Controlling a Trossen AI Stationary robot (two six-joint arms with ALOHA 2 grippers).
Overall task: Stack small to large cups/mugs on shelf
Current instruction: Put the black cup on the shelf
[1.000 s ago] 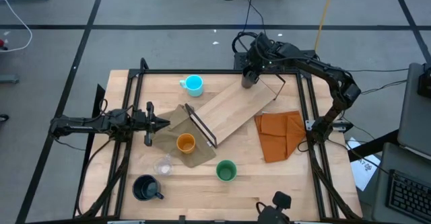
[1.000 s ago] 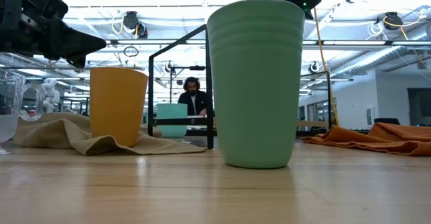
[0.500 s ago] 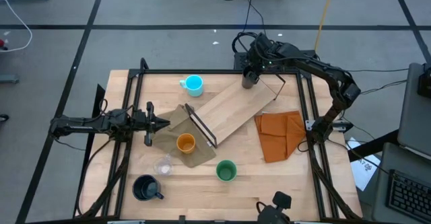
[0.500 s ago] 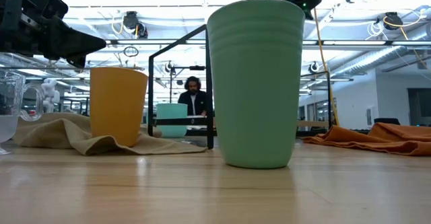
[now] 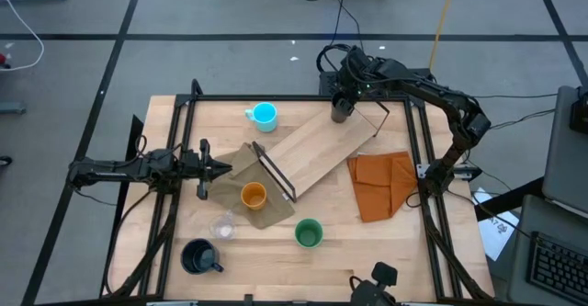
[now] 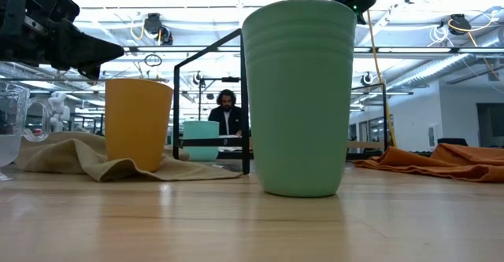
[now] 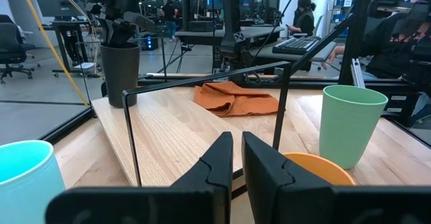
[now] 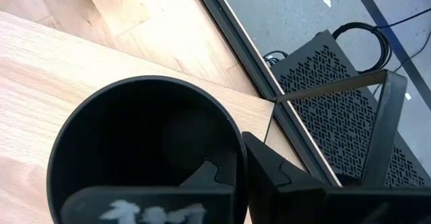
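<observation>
High view: bench carrying shelf laid diagonally. Right gripper at shelf's far corner, jaws clamped on black tumbler rim, apparently resting there. Left gripper near orange cup, jaws nearly closed, empty.

No text, label, brand, number or sign can be read in any view. A few blurred white marks sit on the dark wrist housing in the right wrist view, illegible.
</observation>
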